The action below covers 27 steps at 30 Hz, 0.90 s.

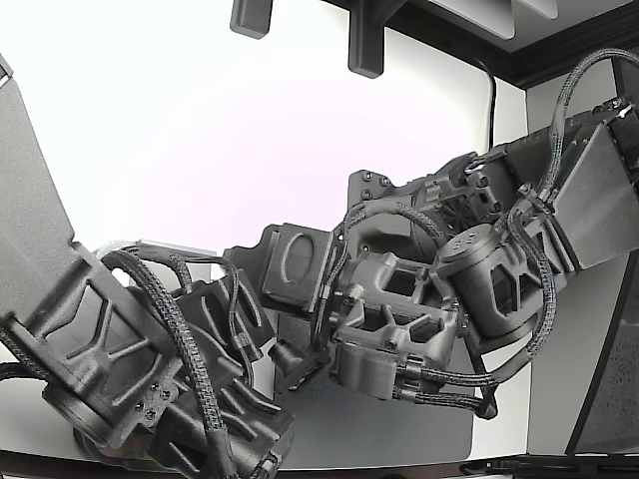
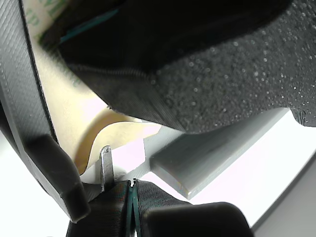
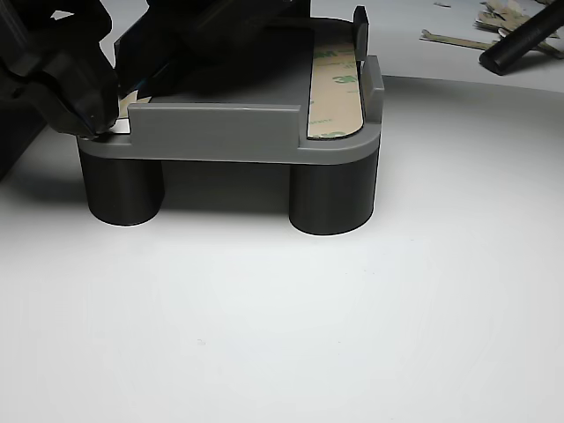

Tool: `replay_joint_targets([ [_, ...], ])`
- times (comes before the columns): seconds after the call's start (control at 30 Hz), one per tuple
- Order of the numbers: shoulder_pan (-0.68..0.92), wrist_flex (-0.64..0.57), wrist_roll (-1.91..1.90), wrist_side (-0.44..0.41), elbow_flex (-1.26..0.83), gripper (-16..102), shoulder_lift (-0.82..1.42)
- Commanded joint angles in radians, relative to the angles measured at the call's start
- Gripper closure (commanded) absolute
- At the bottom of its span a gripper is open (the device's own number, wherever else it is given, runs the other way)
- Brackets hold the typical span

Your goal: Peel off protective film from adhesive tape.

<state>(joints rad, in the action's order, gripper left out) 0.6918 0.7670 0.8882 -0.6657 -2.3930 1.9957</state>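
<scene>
White tabletop surrounds your grey fixture, where the tan tape strip printed "3M" lies. Your gripper has its tips pressed together on the peeling film.

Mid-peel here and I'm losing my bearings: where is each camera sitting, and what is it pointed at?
Exterior view: off the arms and close in, facing two dark arms that fill the frame over a white table.
Wrist view: right at the gripper, looking at curled tan film beside a black foam pad.
Other view: low, table level, facing the grey fixture on dark cylindrical legs; the gripper shows at its corner.
Shared: wrist and other views both show the tan film.
</scene>
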Motion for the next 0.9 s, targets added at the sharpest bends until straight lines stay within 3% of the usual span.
replay_joint_targets([
  [0.0, -0.006, -0.002, 0.002, -0.005, 0.029, 97, 0.011],
  [0.87, 0.020, 0.037, -0.046, -0.012, 0.025, 97, 0.002],
])
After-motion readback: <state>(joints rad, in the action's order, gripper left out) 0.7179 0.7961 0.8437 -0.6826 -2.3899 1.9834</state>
